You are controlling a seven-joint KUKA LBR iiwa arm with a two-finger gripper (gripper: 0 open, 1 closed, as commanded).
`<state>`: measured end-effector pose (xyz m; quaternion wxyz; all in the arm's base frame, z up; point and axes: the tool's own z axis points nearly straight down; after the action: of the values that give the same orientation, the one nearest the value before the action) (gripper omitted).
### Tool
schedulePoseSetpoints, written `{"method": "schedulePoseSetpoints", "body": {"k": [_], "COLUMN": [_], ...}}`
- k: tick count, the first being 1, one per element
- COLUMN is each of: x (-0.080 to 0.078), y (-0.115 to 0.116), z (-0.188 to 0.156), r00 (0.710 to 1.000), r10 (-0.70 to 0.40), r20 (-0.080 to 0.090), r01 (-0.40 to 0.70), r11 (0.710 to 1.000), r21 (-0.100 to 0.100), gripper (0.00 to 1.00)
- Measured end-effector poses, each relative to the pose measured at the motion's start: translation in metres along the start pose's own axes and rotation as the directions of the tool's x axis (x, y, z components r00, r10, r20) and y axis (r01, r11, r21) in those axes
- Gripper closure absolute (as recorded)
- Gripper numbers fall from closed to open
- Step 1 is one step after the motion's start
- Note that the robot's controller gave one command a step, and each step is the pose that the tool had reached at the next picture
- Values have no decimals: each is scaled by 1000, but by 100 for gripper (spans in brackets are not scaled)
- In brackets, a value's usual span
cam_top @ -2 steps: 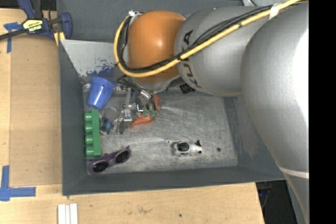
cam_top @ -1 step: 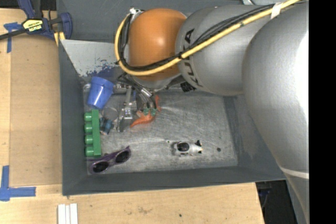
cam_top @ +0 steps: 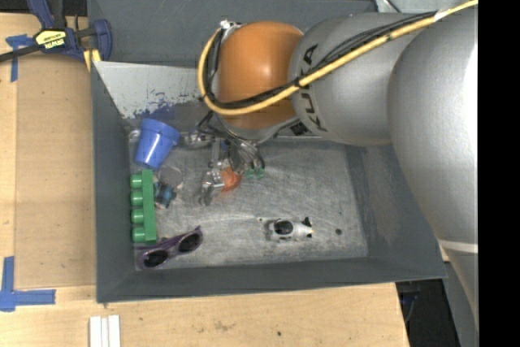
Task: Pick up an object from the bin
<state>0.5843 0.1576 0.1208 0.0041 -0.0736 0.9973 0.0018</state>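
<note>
We see the gripper point(cam_top: 223, 177) low in the bin point(cam_top: 357, 175), left of the middle of the floor, hanging under the arm's round orange cover point(cam_top: 252, 73). The cover and the wrist hide much of it from above, so we cannot tell whether it is open or closed. A small orange-red piece point(cam_top: 231, 181) lies right at its tip, touching it or very nearly so. It may be held, but we cannot make that out. A little green bit point(cam_top: 257, 169) sits just to the right of the tip.

On the silver arm point(cam_top: 366, 85), beside the orange cover, we read the letters KUKA point(cam_top: 307, 97), running sideways. A yellow cable point(cam_top: 341, 61) passes along the arm and loops around the cover.

To the left of the gripper a blue cup point(cam_top: 154, 142) lies tipped over, with a small blue thing point(cam_top: 165, 195) nearer to us. Along the left wall lies a green row of studs point(cam_top: 143, 207). Purple sunglasses point(cam_top: 171, 246) rest in the near left corner. A small black-and-white object point(cam_top: 291, 229) lies apart, near the near wall and to the right of the gripper.
</note>
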Motion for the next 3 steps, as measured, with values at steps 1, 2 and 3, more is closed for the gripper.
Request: {"method": "schedulePoseSetpoints", "body": {"k": [1, 2, 3], "x": [13, -23, -15], "y": [-59, -55, -73], "z": [20, 0, 48], "r00": [998, 983, 981], "r10": [-65, -186, -196], "r20": [-7, -2, -4], "r01": [65, 186, 196], "r11": [998, 983, 981], "r21": [3, 3, 1], "gripper": [0, 0, 0]}}
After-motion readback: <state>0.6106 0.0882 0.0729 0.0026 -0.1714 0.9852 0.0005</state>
